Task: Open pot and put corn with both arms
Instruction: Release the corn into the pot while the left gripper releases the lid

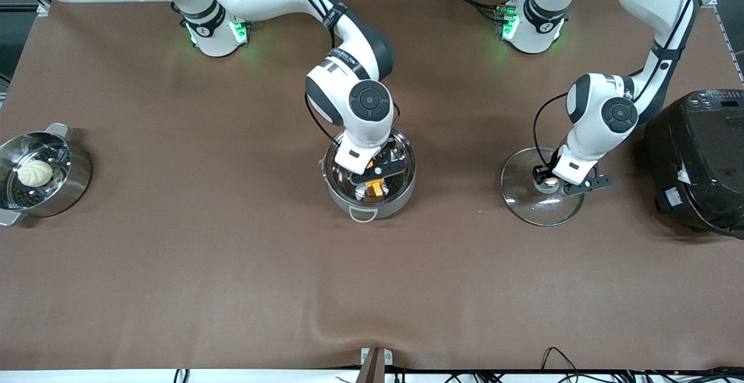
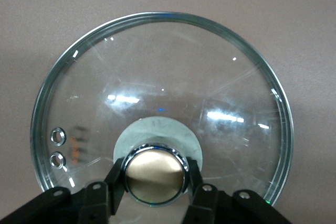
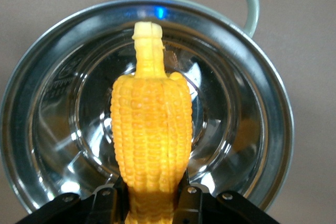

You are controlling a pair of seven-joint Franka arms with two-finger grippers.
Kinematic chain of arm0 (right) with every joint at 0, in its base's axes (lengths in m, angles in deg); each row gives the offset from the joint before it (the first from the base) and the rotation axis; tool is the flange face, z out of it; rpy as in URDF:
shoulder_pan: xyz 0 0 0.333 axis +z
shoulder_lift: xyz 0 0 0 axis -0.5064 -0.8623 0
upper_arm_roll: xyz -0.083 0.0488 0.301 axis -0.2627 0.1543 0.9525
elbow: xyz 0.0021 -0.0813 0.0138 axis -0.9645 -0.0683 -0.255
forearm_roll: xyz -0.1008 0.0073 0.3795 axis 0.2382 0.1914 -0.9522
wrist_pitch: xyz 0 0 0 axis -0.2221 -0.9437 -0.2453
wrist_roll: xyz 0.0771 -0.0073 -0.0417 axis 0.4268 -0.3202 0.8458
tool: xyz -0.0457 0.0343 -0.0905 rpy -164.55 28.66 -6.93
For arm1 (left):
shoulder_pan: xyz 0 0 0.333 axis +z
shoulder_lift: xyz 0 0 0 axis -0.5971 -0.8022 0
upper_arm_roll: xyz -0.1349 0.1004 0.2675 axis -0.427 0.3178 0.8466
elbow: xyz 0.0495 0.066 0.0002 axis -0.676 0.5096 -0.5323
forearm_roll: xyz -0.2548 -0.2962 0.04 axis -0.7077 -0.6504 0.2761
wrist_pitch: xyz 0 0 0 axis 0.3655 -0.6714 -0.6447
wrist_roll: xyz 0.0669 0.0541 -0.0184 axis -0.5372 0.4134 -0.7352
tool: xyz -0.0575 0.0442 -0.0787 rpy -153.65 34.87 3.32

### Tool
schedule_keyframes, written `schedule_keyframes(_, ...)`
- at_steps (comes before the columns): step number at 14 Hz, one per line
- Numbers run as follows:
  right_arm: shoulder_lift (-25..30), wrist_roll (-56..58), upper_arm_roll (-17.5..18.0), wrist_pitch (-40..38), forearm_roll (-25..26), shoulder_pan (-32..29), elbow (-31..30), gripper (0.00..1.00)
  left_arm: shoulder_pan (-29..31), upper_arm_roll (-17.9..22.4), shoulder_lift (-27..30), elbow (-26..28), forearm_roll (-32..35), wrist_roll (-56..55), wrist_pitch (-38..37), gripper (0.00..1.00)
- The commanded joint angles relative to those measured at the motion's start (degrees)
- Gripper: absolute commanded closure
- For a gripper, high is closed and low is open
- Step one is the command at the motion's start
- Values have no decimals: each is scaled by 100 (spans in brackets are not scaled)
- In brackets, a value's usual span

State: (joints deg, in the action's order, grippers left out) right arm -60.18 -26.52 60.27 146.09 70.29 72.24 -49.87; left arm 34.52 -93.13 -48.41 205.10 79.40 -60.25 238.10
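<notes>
The open steel pot (image 1: 401, 188) stands mid-table; it fills the right wrist view (image 3: 252, 129). My right gripper (image 1: 376, 182) is inside the pot's mouth, shut on the yellow-orange corn (image 1: 376, 186), which points stub-end away from the gripper. The clear glass lid (image 1: 526, 197) lies flat on the table toward the left arm's end, beside the pot. My left gripper (image 1: 547, 184) is opening around the lid's copper knob (image 2: 155, 174), with the lid (image 2: 157, 77) resting on the cloth.
A black rice cooker (image 1: 700, 159) stands close beside the lid at the left arm's end. A second steel pot (image 1: 64, 188) with a white bun (image 1: 35, 172) sits at the right arm's end. Brown cloth covers the table.
</notes>
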Motion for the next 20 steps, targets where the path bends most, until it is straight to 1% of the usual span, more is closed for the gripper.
schedule_keyframes(1, -151, -48, -20, 36, 160, 28, 207, 100, 38, -44, 16, -98, 128, 54, 115, 0)
schedule_keyframes(4, -168, 48, -20, 70, 169, 11, 198, 100, 47, -53, 507, -221, 128, 10, -34, 0)
schedule_keyframes(5, -168, 48, -20, 88, 169, 11, 189, 93, 38, -53, 657, -361, 128, 10, -348, 0)
schedule_keyframes(7, -159, 5, -20, 88, 169, 19, 163, 0, 38, -53, 755, -1062, 128, 10, -1435, 0)
schedule_keyframes(9, -133, -31, -20, 80, 143, 20, 163, 0, -6, -105, 746, -1844, 110, 18, -2552, 0)
schedule_keyframes(11, -46, -188, -12, 27, 90, -59, 163, 0, -6, -193, 816, -2364, 58, 27, -3239, 0)
schedule_keyframes(12, 7, -276, -20, -8, 73, -129, 154, 0, -6, -298, 852, -2706, 57, 27, -3686, 0)
schedule_keyframes(13, 103, -294, -12, -287, 73, -252, 163, 0, 12, -394, 843, -3109, 57, 36, -4213, 0)
schedule_keyframes(15, 375, -251, -12, -841, 73, -541, 154, 0, 12, -413, 843, -3770, 57, 36, -5058, 0)
schedule_keyframes(17, 788, -6, -3, -1159, 73, -902, -20, 0, -6, -413, 843, -4359, 57, 36, -5587, 0)
schedule_keyframes(18, 1007, 387, -3, -1186, 73, -1103, -204, 0, -6, -413, 834, -4527, 66, 53, -5746, 0)
schedule_keyframes(20, 1482, 1170, -3, -1186, 64, -1613, -748, 0, -6, -439, 861, -4607, 127, 341, -5923, 0)
